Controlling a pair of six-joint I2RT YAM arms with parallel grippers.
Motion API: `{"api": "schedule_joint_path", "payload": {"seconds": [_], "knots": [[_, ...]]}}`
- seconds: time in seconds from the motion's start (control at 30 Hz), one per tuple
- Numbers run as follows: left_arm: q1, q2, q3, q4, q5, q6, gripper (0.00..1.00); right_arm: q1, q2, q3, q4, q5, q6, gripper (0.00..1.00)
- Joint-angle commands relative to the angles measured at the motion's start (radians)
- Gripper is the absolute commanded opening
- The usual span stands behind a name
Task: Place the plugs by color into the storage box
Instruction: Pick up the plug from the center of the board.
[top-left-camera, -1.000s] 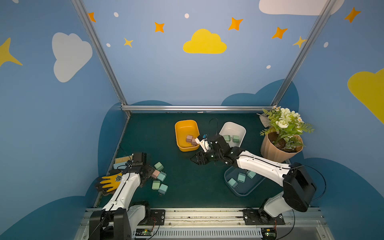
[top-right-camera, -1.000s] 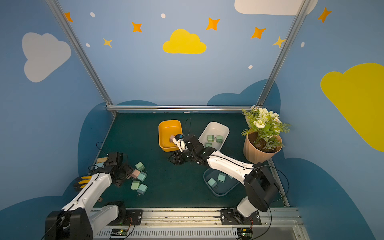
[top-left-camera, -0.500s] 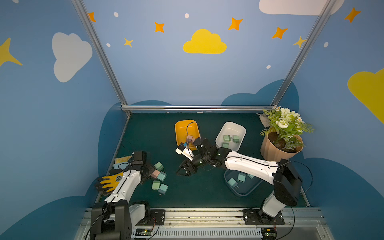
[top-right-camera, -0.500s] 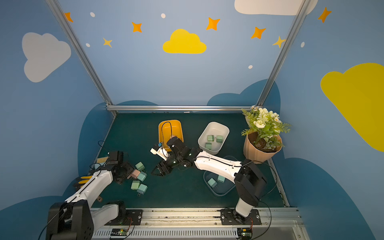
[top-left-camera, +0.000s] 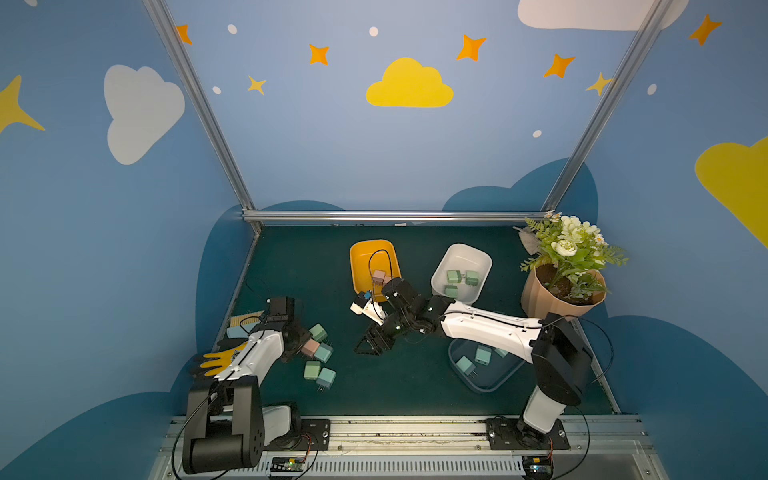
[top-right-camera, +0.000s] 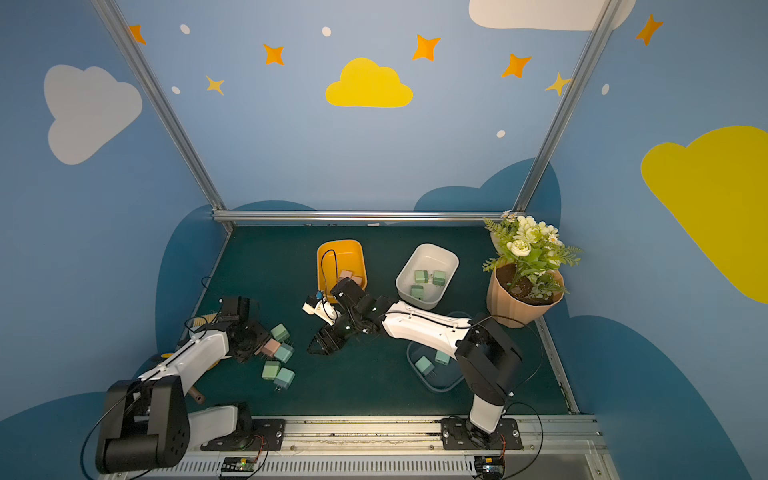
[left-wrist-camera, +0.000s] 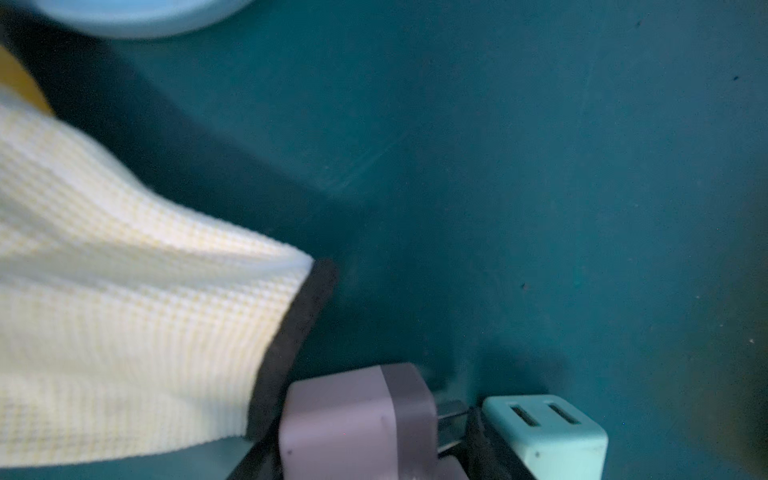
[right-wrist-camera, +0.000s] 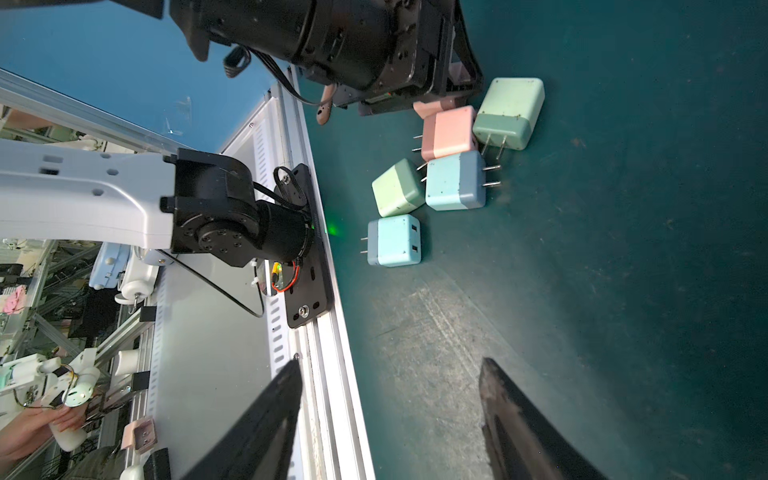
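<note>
Right end effector (top-left-camera: 369, 348) has swung toward loose plugs (top-left-camera: 323, 353).

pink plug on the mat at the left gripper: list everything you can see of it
The pink plug is a rounded cube of matte-looking plastic, with a light pink body and a darker band at the end that bears two metal prongs. It lies on its side on the green mat, prongs level, butting against a pale green plug and a teal plug. The left gripper is right on it. Whether it grips the plug cannot be told.

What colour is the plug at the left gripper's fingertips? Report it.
Pastel pink. The plug shows best in the right wrist view.
</note>
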Motion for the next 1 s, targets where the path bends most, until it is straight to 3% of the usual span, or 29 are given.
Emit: {"api": "schedule_joint_path", "payload": {"seconds": [0.0,0.5,0.7,0.97], "knots": [[0.002,0.036,-0.015,0.017,0.017,0.021,0.56,-0.002,0.008,0.035,-0.022,0.016,-0.018,0.68],[-0.032,-0.04,-0.019,-0.039,-0.007,0.008,0.54,-0.01,0.014,0.019,0.0,0.06,0.007,0.67],[-0.034,-0.067,-0.024,-0.052,-0.042,0.027,0.59,-0.01,0.017,0.019,0.0,0.055,0.007,0.64],[-0.035,-0.064,-0.018,-0.052,-0.042,0.046,0.52,-0.011,0.026,0.03,-0.016,0.054,0.007,0.63]]}}
